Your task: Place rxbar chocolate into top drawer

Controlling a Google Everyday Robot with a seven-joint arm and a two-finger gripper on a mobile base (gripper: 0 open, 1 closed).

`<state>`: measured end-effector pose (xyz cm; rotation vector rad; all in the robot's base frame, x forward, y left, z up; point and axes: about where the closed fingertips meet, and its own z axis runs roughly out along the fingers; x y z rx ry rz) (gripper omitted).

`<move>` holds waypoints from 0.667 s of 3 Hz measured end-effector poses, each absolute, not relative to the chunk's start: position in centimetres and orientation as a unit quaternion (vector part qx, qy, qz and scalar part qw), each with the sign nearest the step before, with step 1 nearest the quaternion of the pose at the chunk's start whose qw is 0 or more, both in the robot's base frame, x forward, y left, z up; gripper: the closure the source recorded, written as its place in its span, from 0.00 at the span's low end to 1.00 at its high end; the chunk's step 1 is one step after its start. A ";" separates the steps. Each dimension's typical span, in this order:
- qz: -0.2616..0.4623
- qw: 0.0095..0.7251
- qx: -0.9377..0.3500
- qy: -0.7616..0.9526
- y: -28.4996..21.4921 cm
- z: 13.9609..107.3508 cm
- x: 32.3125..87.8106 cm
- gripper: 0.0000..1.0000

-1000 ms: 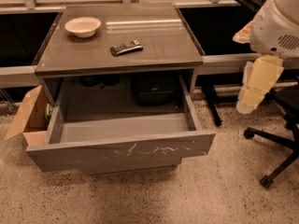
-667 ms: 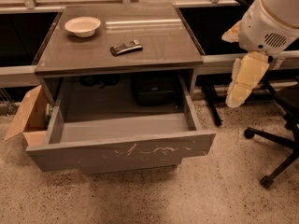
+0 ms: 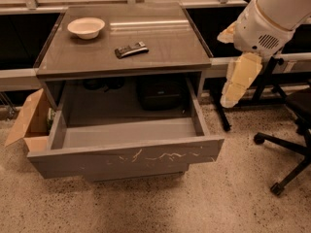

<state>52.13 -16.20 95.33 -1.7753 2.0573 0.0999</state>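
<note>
Bar [image 3: 131, 49] lies flat on table [image 3: 165, 57], approx. centre of top, long axis running 8-to-2 o'clock. It is outside the drawer [image 3: 126, 161] and nothing touches it.

Bowl [image 3: 86, 27], white, sits at bar's 10 o'clock near the table's back-left corner, well apart from bar.

Drawer is pulled out toward 6 o'clock, top open to view. Front panel is grey w/ white scratch marks, mostly right of centre. A narrower grey panel shows just below it.

Gripper [image 3: 229, 99] is at frame's 3 o'clock, off the table's right edge. It hangs pale yellow from the white arm housing, tip aimed down toward 7 o'clock. It is over the floor, near the drawer's right wall but apart from it, and well apart from the bar. Its grip state: open, empty.

Dark bag [image 3: 160, 93] sits in the recess under the tabletop, at drawer's 1 o'clock. Cardboard box [image 3: 29, 123] is at drawer's 9 o'clock, flap open, just beside the front-left corner. Chair [image 3: 291, 130], black w/ wheeled base, is at frame's 4 o'clock on the speckled floor.
</note>
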 end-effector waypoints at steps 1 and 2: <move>0.053 0.247 -0.646 0.721 -14.2 95.2 55.0 0.00; 0.074 0.277 -0.662 0.693 -12.0 95.3 58.9 0.00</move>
